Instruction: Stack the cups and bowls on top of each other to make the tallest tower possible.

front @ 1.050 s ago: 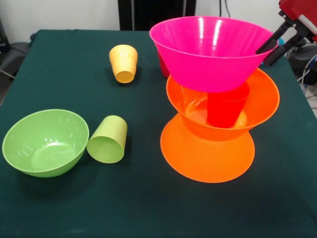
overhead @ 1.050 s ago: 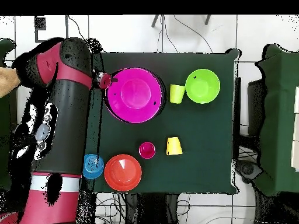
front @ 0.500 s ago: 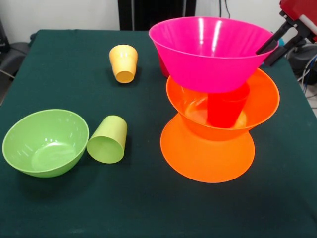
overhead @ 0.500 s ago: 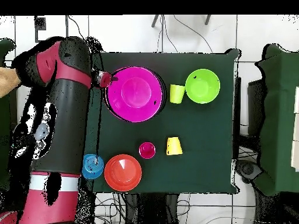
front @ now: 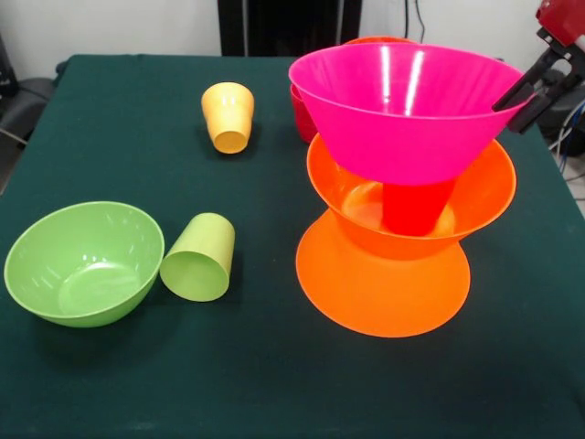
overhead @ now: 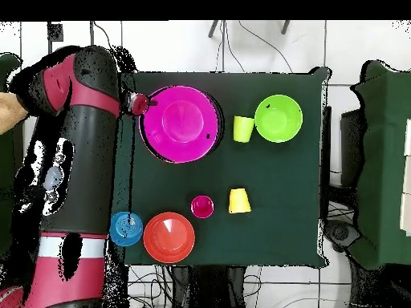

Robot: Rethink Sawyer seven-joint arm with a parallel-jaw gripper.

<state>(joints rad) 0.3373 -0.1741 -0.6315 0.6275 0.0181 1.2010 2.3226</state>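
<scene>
Pink bowl [front: 407, 110] sat as the top of the tower [front: 402, 201], carried on the red-orange cup [front: 418, 207], which stood upright in the upper orange bowl [front: 480, 187]; that bowl rested on the inverted orange bowl [front: 379, 293] on the desk [front: 274, 384]. In the front view the pink bowl hung about centred, its left and right rims jutting past the orange rim below.

Pincer [front: 528, 89] was at that right rim, its two dark fingers [front: 512, 94] straddling the bowl wall; judged clamped on the pink bowl, contact not fully resolved. Bowl centre therefore lay left of the pincer.

Loose pieces lay well apart: yellow-orange cup [front: 228, 116] at the back, left of centre, lime green cup [front: 199, 258] on its side, touching or nearly touching the lime green bowl [front: 84, 262].
</scene>
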